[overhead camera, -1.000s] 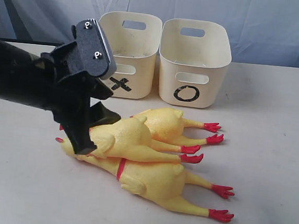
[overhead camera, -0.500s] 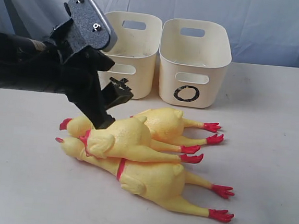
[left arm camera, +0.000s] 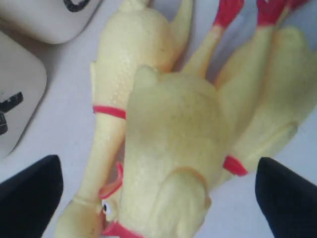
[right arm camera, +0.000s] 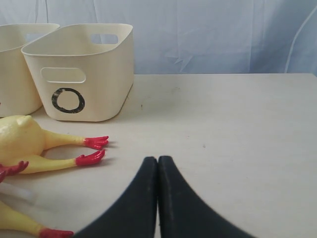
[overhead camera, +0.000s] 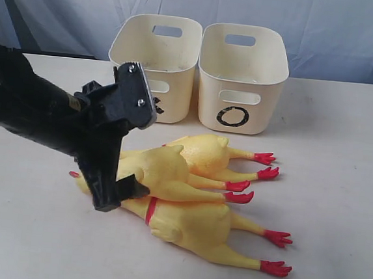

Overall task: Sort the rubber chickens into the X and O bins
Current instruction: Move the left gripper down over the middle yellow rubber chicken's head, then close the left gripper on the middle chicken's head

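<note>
— What is different from half a second ago?
— The black left tool [left arm camera: 156, 163] has dropped from its raised pose back onto the head end of the pile of long yellow rubber chickens [overhead camera: 170, 177] with red feet. Its fingers stand wide apart, astride the topmost chicken [left arm camera: 173, 134], and grip nothing.
— What does that mean for the sorting?
— It looks like a fresh try at a grasp, and nothing is lifted yet. The pile lies on the pale desk [overhead camera: 339, 192], on the near side of two cream plastic tubs. The X-marked bin [overhead camera: 179, 73] is far left, with the O-marked bin [overhead camera: 265, 94] touching it on the right.
— And the other one?
— The right tool [right arm camera: 157, 159] has its fingers pressed together, empty, well above bare desk to the right of the red feet.
— What stays unclear?
— The left arm [overhead camera: 32, 110] covers the heads and part of the X. Only three bodies can be counted. The bin floors are hidden, though no yellow shows inside.
</note>
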Robot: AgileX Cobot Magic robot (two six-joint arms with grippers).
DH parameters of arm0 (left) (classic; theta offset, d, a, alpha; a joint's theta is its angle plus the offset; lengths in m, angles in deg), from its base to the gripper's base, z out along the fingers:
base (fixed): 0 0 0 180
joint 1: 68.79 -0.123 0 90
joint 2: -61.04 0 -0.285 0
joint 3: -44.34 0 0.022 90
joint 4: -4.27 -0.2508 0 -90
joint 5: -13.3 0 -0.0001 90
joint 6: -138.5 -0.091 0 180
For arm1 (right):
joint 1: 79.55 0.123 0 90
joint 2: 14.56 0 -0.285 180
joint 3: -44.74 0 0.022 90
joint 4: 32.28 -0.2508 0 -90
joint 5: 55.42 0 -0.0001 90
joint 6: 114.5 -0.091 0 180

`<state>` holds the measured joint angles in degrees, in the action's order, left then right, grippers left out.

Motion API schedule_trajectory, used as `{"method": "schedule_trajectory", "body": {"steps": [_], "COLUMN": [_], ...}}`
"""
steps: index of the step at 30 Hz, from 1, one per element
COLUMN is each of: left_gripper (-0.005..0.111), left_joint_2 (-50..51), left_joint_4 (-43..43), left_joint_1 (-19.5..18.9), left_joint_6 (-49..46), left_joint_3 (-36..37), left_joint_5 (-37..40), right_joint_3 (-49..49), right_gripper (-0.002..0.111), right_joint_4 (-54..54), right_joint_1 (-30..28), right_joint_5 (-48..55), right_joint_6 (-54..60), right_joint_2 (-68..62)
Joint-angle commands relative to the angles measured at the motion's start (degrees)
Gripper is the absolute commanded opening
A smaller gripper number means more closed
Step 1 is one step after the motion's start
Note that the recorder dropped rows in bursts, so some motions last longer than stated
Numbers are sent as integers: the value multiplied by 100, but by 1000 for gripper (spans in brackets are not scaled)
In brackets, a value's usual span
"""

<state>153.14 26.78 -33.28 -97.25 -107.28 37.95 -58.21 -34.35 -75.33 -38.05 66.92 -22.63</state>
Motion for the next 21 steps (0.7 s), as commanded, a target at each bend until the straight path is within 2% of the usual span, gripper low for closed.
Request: {"method": "schedule_trajectory", "body": {"steps": [1,3,8,18,21], "left_gripper": [100,100,100,100,99], "left_joint_2": [-57,-57,-57,190,441], "left_joint_4": [-627,-674,-1420,-1208,-1312], "left_joint_1": [47,71,71,152,235], "left_joint_6": [5,-34,-37,-78,-91], "left_joint_3": [-19,-19,-19,-19,-19], "left_joint_5": [396,369,226,186,-129], "right_joint_3": [17,17,17,17,17], "right_gripper": [0,0,0,0,0], "right_joint_4": [-12,-12,-12,-12,-12], "right_joint_1": [-20,-20,-20,-20,-20], "right_joint_5": [-69,-69,-69,-69,-69], "right_joint_6": [4,4,4,4,4], "right_joint_2": [28,28,28,28,28]}}
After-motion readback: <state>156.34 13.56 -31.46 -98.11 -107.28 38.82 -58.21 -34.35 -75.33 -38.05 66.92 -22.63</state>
